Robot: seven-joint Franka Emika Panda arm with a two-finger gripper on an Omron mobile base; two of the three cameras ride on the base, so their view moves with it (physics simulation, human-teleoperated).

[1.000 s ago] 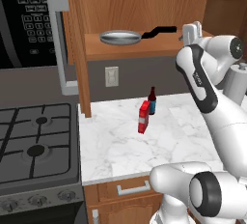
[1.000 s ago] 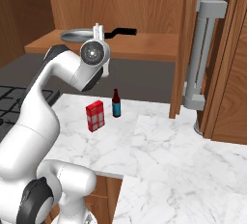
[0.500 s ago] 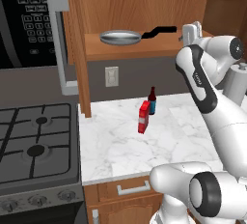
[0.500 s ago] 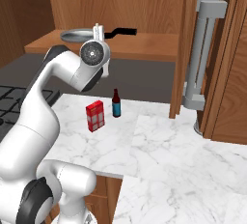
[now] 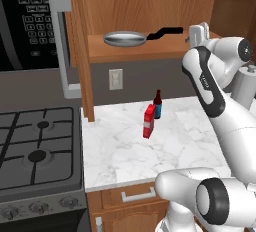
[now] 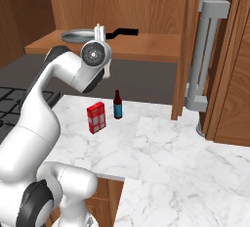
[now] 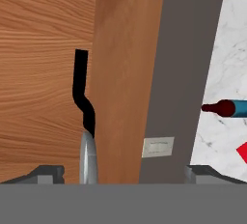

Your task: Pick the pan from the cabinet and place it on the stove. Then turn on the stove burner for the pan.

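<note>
The dark grey gas cooktop stove sits at the near left, its black grates bare, with a row of small grey knobs along its front edge. Its larger round burner head lies nearer than the smaller one. Beside the stove, the white marble counter carries a small red carton and, just behind it, a dark glass bottle with a red cap, both upright.

Above the counter, the two-finger gripper is raised to the level of the cabinet shelf, its jaws spread wide and holding nothing. It stands in front of the pan, apart from it.

Farther back, the round shallow silver-grey metal frying pan rests flat on the lower shelf of the open brown wood-grain wall cabinet, its long black handle pointing right. In the hand view the handle and pan edge lie between the finger tips. A white wall socket sits on the grey wall below the shelf.
</note>
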